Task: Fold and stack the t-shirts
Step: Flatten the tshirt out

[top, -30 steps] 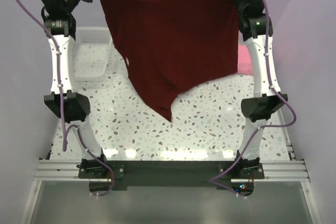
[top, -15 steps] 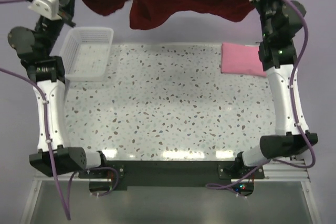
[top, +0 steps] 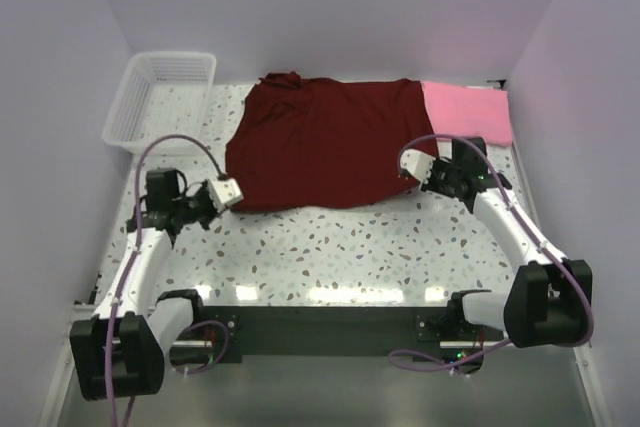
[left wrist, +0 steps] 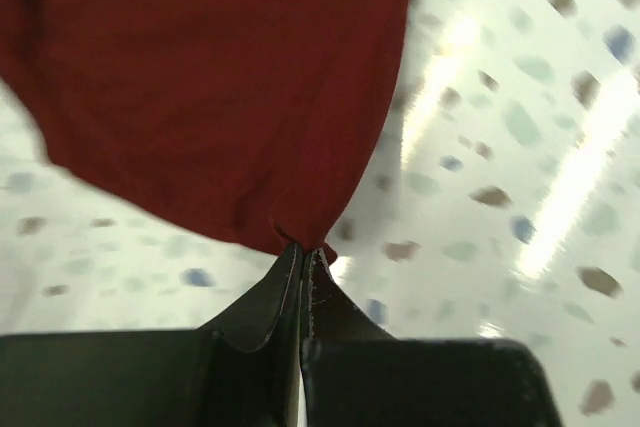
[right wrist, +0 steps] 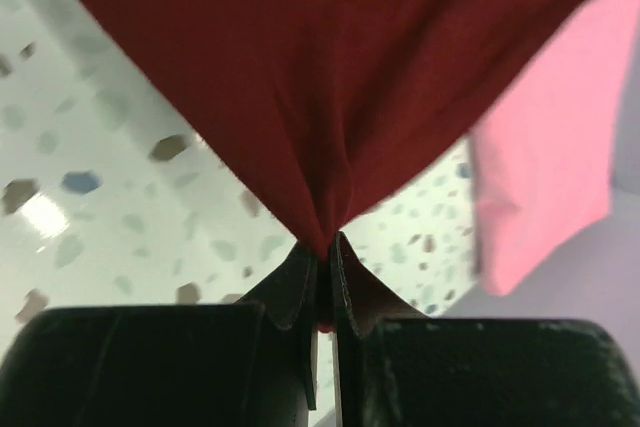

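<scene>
A white mesh basket (top: 165,97) is seen at the table's (top: 350,247) far-left corner, at about 10 o'clock from the maroon t-shirt (top: 325,142) and apart from it. The left pincer (top: 238,201) is clenched on the maroon t-shirt's near-left corner, at about 8 o'clock of the cloth. In the left wrist view the fingers (left wrist: 265,307) are pressed together with a gathered tip of red fabric nipped between them, and the rest of the cloth is fanned out toward 12 o'clock. The left arm (top: 140,257) is held low over the table, its forearm laid from the near left toward 1 o'clock. The maroon t-shirt is spread out over the far middle of the table, its near edge still held up in the air. Its near-right corner, at about 4 o'clock, is pinched in the right pincer (top: 402,175), likewise closed tight on a bunched point of cloth in the right wrist view. The right arm (top: 510,222) is kept low, stretched from the near right toward 10 o'clock. The pink t-shirt (top: 470,112) is laid folded at 3 o'clock of the maroon one, at the table's far right, their edges meeting.
</scene>
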Controlling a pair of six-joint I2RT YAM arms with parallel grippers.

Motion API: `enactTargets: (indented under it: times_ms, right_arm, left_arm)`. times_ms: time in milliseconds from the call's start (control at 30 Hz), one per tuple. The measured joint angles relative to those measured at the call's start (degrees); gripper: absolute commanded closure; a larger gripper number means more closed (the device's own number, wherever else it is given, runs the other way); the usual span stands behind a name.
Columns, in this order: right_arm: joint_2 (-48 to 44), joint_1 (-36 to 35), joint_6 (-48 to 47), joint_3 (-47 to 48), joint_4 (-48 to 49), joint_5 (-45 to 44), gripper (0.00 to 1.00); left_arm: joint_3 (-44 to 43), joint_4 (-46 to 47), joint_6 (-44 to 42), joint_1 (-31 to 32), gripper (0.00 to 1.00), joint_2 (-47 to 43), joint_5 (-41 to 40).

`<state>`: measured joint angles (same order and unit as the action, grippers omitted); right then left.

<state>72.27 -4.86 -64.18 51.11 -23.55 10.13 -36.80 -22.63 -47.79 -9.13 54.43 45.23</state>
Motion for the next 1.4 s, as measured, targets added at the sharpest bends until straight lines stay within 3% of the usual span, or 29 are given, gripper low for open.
enactTargets:
  times_ms: [167, 533, 567, 600, 700, 733, 800, 967, 1067, 1167, 1200, 1400]
  right_arm:
    - [0.11, -0.02, -4.85, -7.43, -5.38, -0.31, 1.0]
    - [-1.81, -0.46, -11.76, -16.55, -14.38, -3.13, 1.0]
    - [-1.99, -0.46, -12.0, -16.79, -14.95, -3.32, 0.95]
    - [-2.01, -0.46, -12.07, -16.76, -15.47, -3.58, 0.73]
    - [-1.31, -0.46, -11.69, -15.65, -17.9, -4.55, 0.39]
    - [-0.76, -0.44, -11.54, -14.78, -19.3, -4.85, 0.26]
    - [0.24, -0.35, -11.82, -12.76, -22.1, -5.11, 0.23]
    - [0.52, 0.11, -10.16, -4.48, -31.23, -3.69, 0.23]
    - [2.58, 0.17, -6.08, 1.49, -34.75, -1.2, 0.36]
    - [9.64, 0.13, 0.57, 7.23, -36.41, 0.68, 0.46]
    - [12.46, 0.15, 3.04, 8.59, -36.26, 1.05, 0.48]
    - [21.62, 0.15, 13.79, 9.84, -34.47, -0.48, 0.57]
  left_arm:
    - [8.63, -9.68, -12.98, 8.68, 1.0, 4.22, -6.05]
    - [9.25, -21.77, -24.76, 16.17, 1.0, 3.06, -11.76]
    - [9.14, -22.58, -25.44, 17.07, 1.0, 2.89, -12.13]
    - [8.94, -23.37, -25.99, 17.86, 0.89, 2.89, -12.48]
    - [7.34, -26.73, -28.92, 21.49, 0.6, 2.67, -13.03]
    - [6.71, -27.89, -30.27, 22.93, 0.57, 2.12, -13.14]
    - [5.53, -30.08, -31.58, 25.73, 0.56, 0.13, -13.55]
    - [-0.48, -30.18, -25.68, 27.69, 0.62, 2.56, -13.79]
    - [-7.45, -26.32, -17.59, 27.69, 0.67, 13.09, -13.51]
    - [-10.69, -19.08, -8.35, 27.69, 0.8, 22.88, -14.43]
    - [-11.02, -17.16, -5.51, 27.69, 0.86, 25.05, -15.12]
    - [-13.03, -10.58, 4.0, 28.79, 0.94, 32.83, -22.32]
